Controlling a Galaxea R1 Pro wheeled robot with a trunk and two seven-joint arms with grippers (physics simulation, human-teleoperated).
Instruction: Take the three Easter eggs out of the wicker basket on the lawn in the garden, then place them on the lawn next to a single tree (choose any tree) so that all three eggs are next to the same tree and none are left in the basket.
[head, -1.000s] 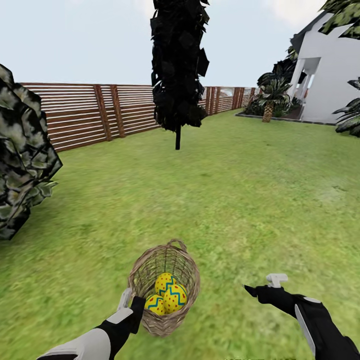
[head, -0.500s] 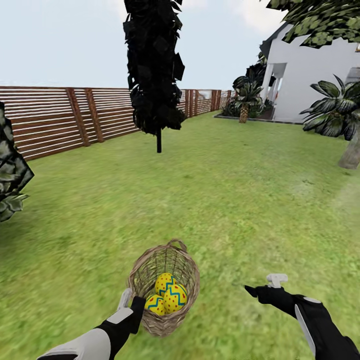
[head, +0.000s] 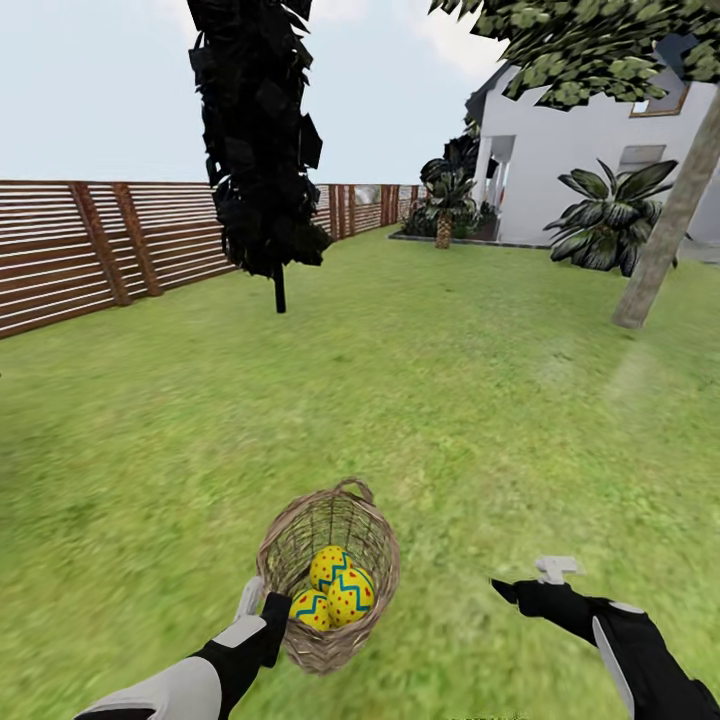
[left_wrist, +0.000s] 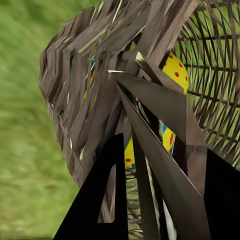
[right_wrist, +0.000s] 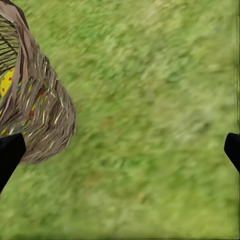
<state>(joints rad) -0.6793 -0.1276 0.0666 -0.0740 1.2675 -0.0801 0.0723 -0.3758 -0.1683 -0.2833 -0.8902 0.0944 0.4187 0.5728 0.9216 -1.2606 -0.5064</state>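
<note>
We see our left tool (head: 255, 600) clenched on the wicker basket (head: 328, 560) rim, apparently lifted; three Easter eggs (head: 333, 588) inside. Right tool (head: 525, 580) released beside it, over lawn (head: 450, 400).

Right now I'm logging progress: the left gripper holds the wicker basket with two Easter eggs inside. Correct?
Not quite: the head view shows three Easter eggs in the wicker basket, not two. The left gripper does hold the basket's rim.

Colours and patterns
Easter eggs (head: 340, 590): yellow, red dots, blue zigzag band. Wicker basket (head: 300, 540): brown open weave. Lawn (head: 480, 400): mottled green.
</note>
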